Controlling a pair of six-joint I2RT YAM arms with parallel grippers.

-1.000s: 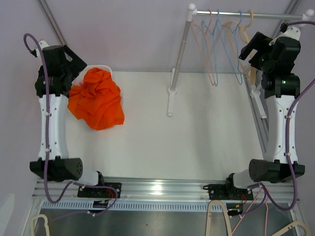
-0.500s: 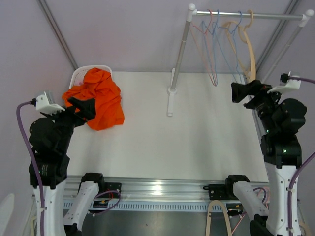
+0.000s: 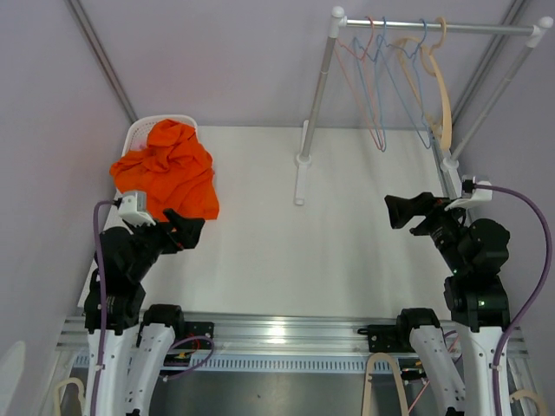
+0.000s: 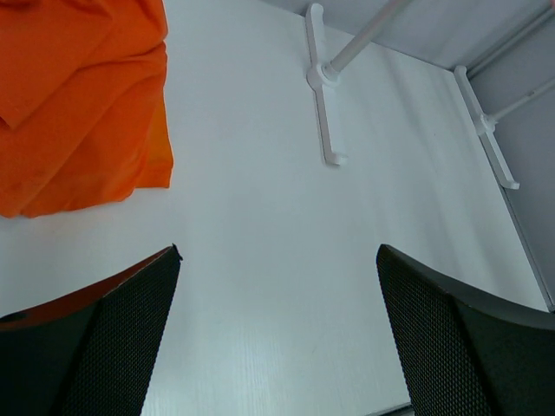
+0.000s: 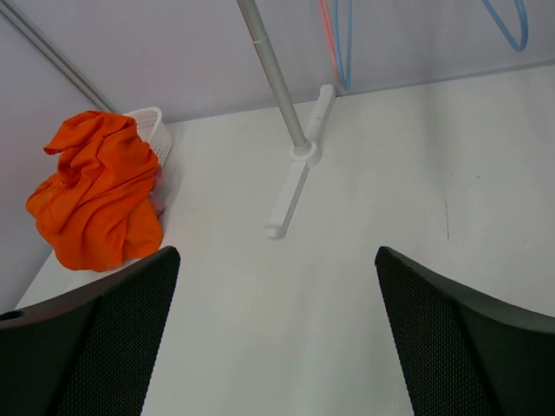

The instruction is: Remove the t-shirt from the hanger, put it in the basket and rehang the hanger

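Over what seems a basket (image 3: 139, 133), crumpled orange t-shirt (image 3: 170, 173).

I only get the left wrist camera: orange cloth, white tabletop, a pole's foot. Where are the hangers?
Observer: On a rail at the far right; the hangers look bare.
Operator: What's under the orange cloth?
Observer: The orange t-shirt is heaped over a white basket, far left.
Operator: And the other arm?
Observer: The right gripper is open, holding nothing.
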